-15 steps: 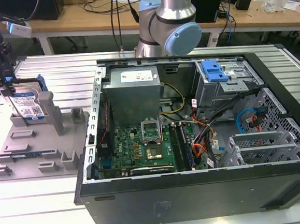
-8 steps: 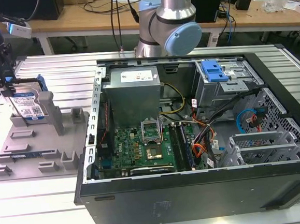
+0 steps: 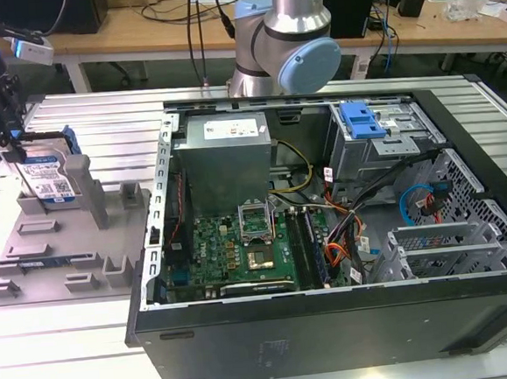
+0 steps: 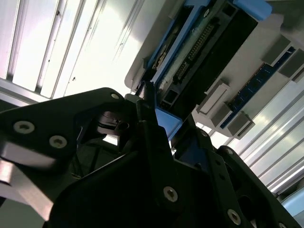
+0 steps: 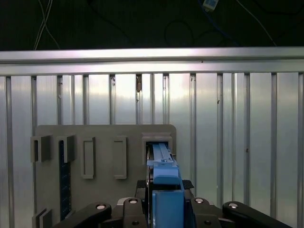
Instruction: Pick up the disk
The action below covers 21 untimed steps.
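Note:
The disk [image 3: 49, 177] stands on edge in a slot of the grey holder plate [image 3: 33, 286] at the exterior view's left. It is silver, with a white-and-blue label and blue side rails. My black gripper [image 3: 7, 143] comes down on the end of the disk's upper edge. In the first wrist view its fingers [image 5: 137, 187] hug the blue rail of the disk [image 5: 161, 154] from both sides, above the plate [image 5: 104, 133]. In the second wrist view one fingertip [image 4: 148, 97] presses against the disk [image 4: 209, 42]. The gripper is shut on the disk.
An open computer case [image 3: 464, 182] lies to the exterior view's right of the plate, with a grey power-supply box [image 3: 224, 152] and a blue caddy [image 3: 360, 120] inside. The arm's base [image 3: 282, 47] stands behind it. A slim blue board [image 5: 64, 175] sits in another plate slot.

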Each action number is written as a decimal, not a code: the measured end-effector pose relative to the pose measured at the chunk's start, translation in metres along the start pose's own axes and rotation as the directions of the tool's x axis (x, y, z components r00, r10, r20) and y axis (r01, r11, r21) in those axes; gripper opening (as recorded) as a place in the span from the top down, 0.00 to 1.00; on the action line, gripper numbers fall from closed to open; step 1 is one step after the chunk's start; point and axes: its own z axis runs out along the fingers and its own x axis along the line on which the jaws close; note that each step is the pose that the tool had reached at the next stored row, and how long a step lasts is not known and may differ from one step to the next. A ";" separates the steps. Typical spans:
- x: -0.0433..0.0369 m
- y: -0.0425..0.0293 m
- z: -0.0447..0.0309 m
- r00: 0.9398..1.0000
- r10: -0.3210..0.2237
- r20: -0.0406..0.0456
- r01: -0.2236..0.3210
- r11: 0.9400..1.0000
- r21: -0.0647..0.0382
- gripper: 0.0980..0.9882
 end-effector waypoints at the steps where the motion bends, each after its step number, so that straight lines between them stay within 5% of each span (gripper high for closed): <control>1: 0.0000 0.0000 0.0000 1.000 0.000 0.000 0.000 1.000 0.000 0.70; 10: 0.0008 0.0000 -0.0053 1.000 0.000 0.000 0.000 1.000 0.000 0.70; 18: 0.0023 0.0000 -0.0334 1.000 0.000 0.000 0.000 1.000 0.000 0.70; 21: 0.0031 0.0000 -0.0529 1.000 0.000 0.000 0.000 1.000 0.000 0.70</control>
